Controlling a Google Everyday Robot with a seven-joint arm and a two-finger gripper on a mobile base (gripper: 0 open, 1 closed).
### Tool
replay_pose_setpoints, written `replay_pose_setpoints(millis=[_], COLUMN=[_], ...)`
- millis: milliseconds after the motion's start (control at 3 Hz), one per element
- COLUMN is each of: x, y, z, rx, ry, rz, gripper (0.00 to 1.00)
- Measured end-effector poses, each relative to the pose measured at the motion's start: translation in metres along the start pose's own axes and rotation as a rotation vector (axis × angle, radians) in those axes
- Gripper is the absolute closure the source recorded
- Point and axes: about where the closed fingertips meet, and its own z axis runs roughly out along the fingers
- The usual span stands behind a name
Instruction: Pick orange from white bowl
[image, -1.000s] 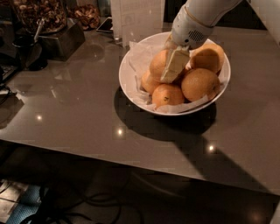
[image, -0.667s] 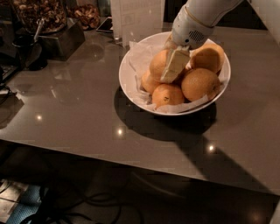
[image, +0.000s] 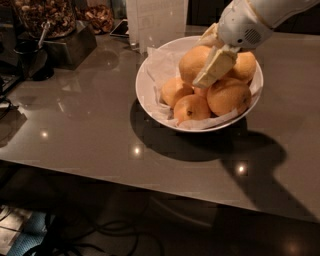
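Observation:
The white bowl (image: 145, 92), lined with crinkled white paper, stands at the back right of the grey table. It holds several oranges. My gripper (image: 199, 64) reaches down into it from the upper right. It is shut on the large orange (image: 192, 61): one cream finger (image: 216, 66) lies across the fruit's right front and the other is behind it. The held orange sits slightly above the pile. A big orange (image: 229, 96), a smaller one with a dark speck (image: 191, 108) and another (image: 174, 90) lie below it.
A white upright box (image: 157, 20) stands just behind the bowl. A dark box (image: 70, 45) and jars of snacks (image: 45, 15) are at the back left. The table's front edge (image: 150, 182) runs across the lower part, with cables on the floor below.
The gripper and the large orange between its fingers have risen a little, up and to the right, off the pile. The other oranges and the bowl have stayed put.

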Motion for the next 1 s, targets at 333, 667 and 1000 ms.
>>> replay_pose_setpoints(millis=[333,667,1000], x=[-0.021,-0.034,-0.033], y=[0.021,0.045,0.067], z=[-0.047,-0.073,-0.074], rx=[0.064,0.071,0.042], ry=[-0.178,-0.308,-0.396], rz=[-0.071,-0.112,-0.093], gripper=[1.0,1.0,1.0])
